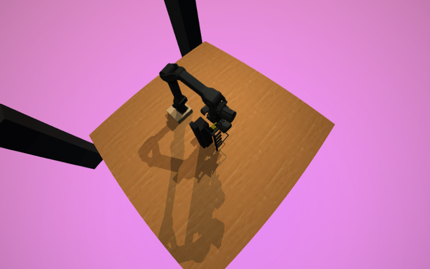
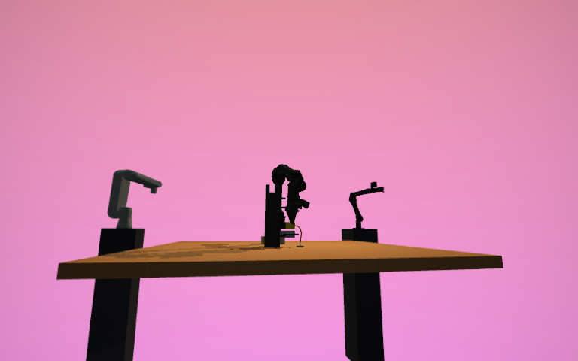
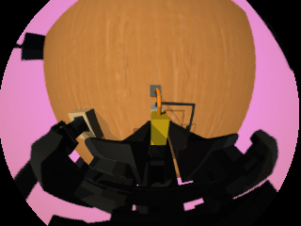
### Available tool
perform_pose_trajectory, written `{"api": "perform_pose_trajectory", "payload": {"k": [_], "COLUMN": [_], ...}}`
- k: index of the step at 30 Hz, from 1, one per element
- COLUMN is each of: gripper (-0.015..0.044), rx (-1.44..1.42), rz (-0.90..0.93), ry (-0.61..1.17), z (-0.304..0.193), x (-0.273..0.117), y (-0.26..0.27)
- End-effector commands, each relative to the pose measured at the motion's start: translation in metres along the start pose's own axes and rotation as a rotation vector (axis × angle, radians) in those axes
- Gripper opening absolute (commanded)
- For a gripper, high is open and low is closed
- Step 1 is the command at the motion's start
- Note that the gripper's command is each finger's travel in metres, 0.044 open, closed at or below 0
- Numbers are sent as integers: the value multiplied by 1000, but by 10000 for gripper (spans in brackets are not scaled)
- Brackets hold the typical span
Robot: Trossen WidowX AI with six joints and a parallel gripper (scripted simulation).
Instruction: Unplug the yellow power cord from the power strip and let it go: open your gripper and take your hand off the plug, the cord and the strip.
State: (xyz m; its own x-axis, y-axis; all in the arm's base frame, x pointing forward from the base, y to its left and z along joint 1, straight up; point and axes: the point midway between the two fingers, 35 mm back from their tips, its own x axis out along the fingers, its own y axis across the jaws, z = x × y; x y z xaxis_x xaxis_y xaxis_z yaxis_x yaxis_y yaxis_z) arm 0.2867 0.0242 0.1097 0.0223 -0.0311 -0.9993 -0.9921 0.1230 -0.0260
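Note:
The yellow plug (image 1: 213, 126) (image 2: 290, 226) (image 3: 160, 132) lies level at the side of a tall black upright block (image 1: 201, 133) (image 2: 272, 221), which seems to be the power strip or its stand. The exterior view shows no clear gap between them; whether the prongs are seated cannot be told. The cord (image 2: 300, 234) (image 3: 159, 100) arcs from the plug's outer end down to a small grey base (image 2: 299, 246) (image 3: 152, 88) on the table. My gripper (image 2: 291, 223) (image 3: 159, 123) comes from above and is shut on the yellow plug, one finger on each side.
A grey block (image 2: 287, 233) sits just below the plug. A dark rack of bars (image 1: 218, 141) and a thin wire frame (image 1: 227, 135) (image 3: 194, 113) stand beside the upright block. My arm's pale base (image 1: 179, 114) (image 3: 77, 114) is on the wooden table (image 1: 269, 126) (image 2: 383, 253) (image 3: 118, 47).

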Motion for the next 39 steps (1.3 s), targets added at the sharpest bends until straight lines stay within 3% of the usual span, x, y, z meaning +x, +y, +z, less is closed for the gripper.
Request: {"api": "perform_pose_trajectory", "payload": {"k": [1, 32, 39], "gripper": [0, 0, 184], "rx": [-14, -16, -17], "rz": [-4, -5, -5], "ry": [-38, -40, -39], "z": [19, 68, 58], "x": [-3, -12, -6], "y": [0, 5, 7]}}
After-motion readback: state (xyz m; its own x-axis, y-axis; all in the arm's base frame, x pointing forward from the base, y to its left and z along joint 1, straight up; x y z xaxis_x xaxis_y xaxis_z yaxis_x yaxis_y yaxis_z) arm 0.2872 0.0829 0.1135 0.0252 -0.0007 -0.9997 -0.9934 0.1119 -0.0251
